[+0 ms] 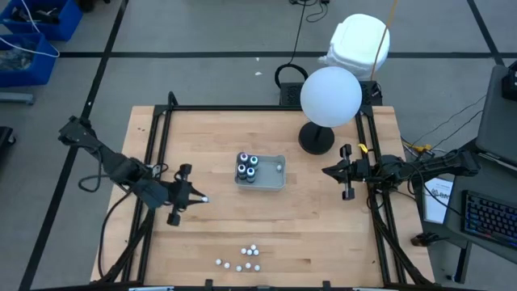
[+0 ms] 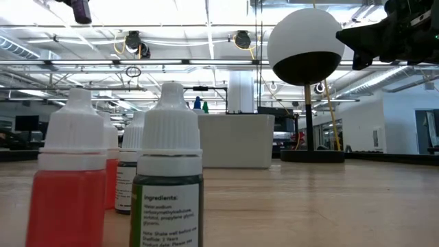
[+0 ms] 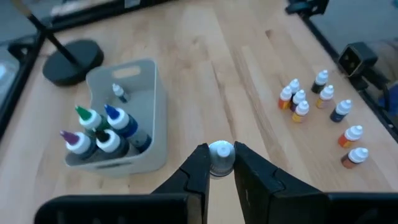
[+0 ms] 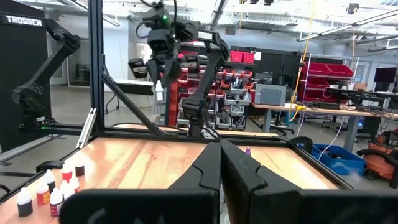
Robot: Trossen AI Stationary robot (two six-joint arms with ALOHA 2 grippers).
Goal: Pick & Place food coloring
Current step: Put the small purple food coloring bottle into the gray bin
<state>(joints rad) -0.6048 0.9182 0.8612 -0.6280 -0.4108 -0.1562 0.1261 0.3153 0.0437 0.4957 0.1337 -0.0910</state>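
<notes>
Left tool (image 3: 221, 163) is closed on one white-capped bottle (image 3: 221, 154), carried above the worktop (image 1: 323, 218) to the left of the tray (image 1: 277, 183). Transport is judged underway; next, alignment over the tray is needed. Right tool (image 4: 219, 163) waits shut at the worktop's right edge.

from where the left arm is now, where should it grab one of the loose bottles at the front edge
Probably by the white cap, coming straight down. The loose bottles stand upright and close together, so the caps are the freest part, and an outer one is easiest. The left gripper already holds a bottle that way.
</notes>
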